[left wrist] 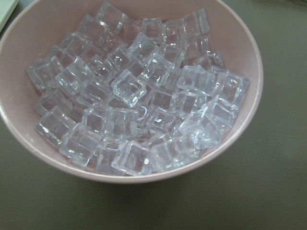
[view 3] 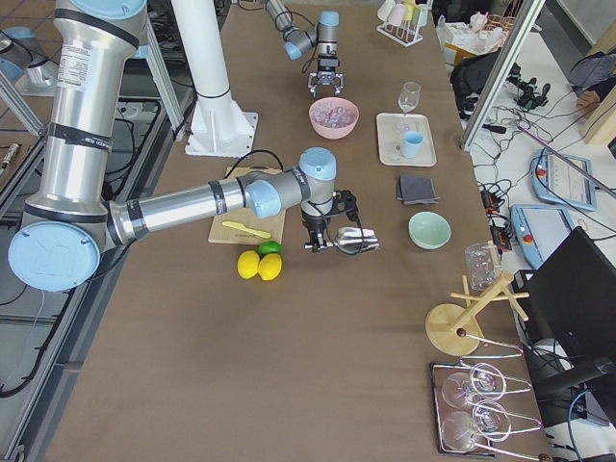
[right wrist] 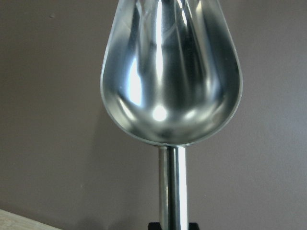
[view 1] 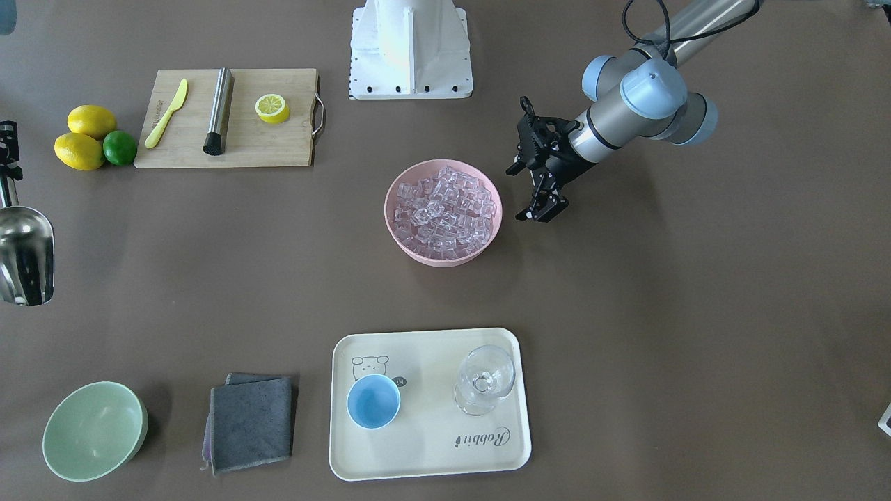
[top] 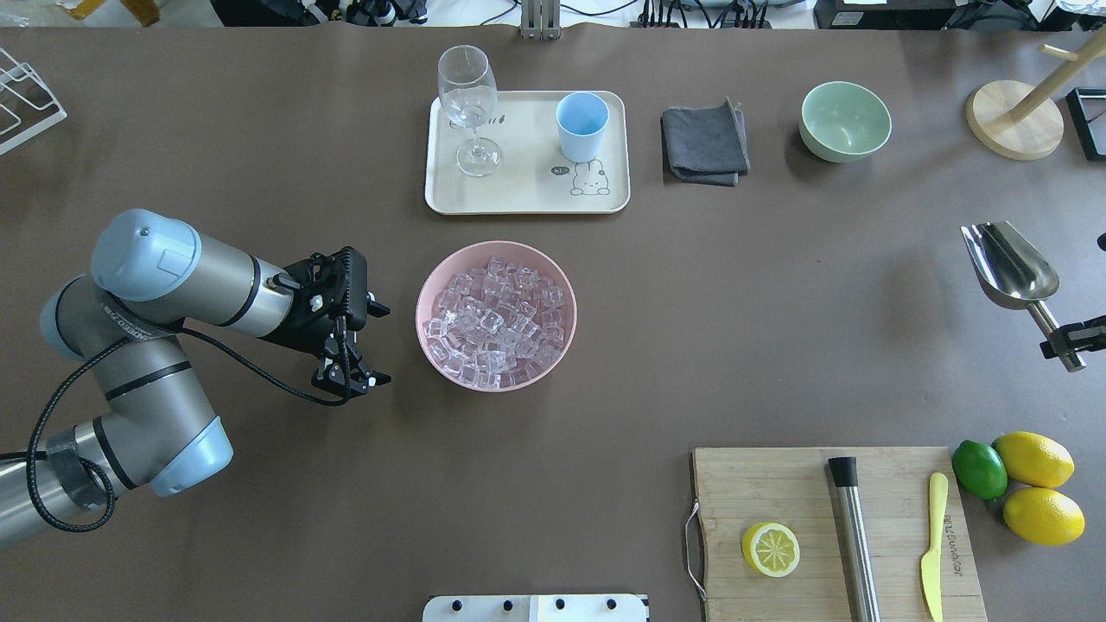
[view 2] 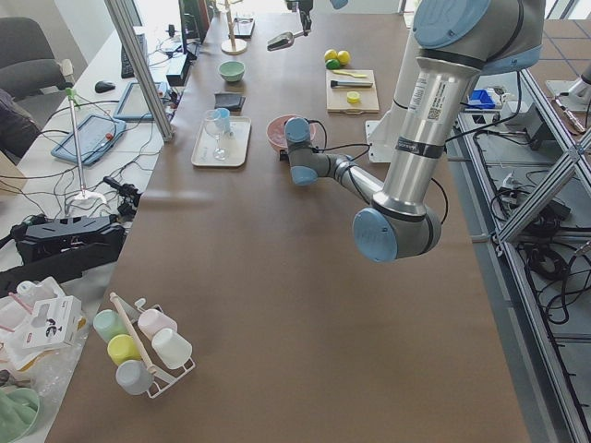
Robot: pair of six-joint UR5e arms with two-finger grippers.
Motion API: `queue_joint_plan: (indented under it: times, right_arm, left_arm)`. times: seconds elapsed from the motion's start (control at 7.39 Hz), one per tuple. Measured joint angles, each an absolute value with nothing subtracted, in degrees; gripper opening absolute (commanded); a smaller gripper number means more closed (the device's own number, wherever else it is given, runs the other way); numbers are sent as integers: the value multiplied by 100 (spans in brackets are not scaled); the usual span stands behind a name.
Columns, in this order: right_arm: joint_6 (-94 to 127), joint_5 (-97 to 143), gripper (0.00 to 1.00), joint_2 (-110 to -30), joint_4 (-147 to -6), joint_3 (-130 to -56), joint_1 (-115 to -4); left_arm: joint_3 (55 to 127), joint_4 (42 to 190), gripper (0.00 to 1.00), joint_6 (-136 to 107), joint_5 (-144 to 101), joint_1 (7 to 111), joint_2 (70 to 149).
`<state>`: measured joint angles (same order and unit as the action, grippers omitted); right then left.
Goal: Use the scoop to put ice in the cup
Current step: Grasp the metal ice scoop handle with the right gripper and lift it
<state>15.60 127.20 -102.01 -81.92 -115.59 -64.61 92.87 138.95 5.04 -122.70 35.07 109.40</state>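
Observation:
The ice (top: pixel 497 315) fills a pink bowl (top: pixel 423 298) at mid-table; the left wrist view shows the cubes (left wrist: pixel 139 91) close up. The light blue cup (top: pixel 581 125) stands empty on a cream tray (top: pixel 518 194) beyond the bowl. My left gripper (top: pixel 378 343) is open and empty, just beside the bowl's left rim, jaws toward it. My right gripper (top: pixel 1076 339) is at the table's far right, shut on the handle of the silver scoop (top: pixel 1011 263). The scoop (right wrist: pixel 170 72) is empty and held above the table.
A stemmed glass (top: pixel 468 108) shares the tray. A grey cloth (top: pixel 704 142), a pale green bowl (top: pixel 845 121) and a wooden stand (top: pixel 1015 121) lie at the far edge. A cutting board (top: pixel 812 501) carries a lemon half, a steel cylinder and a yellow knife; lemons and a lime (top: pixel 979 469) lie beside it.

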Motion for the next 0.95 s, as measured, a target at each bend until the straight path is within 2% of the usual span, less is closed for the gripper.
queue_joint_plan:
  times: [0.41, 0.95]
  right_arm:
    - [-54, 12513, 0, -10088, -8577, -12010, -6618]
    - [-757, 12213, 0, -9803, -9203, -12533, -6626]
  left_arm:
    - [9282, 13907, 99, 503, -12270, 3442, 10971]
    - [9278, 13913, 99, 503, -12270, 3437, 10970]
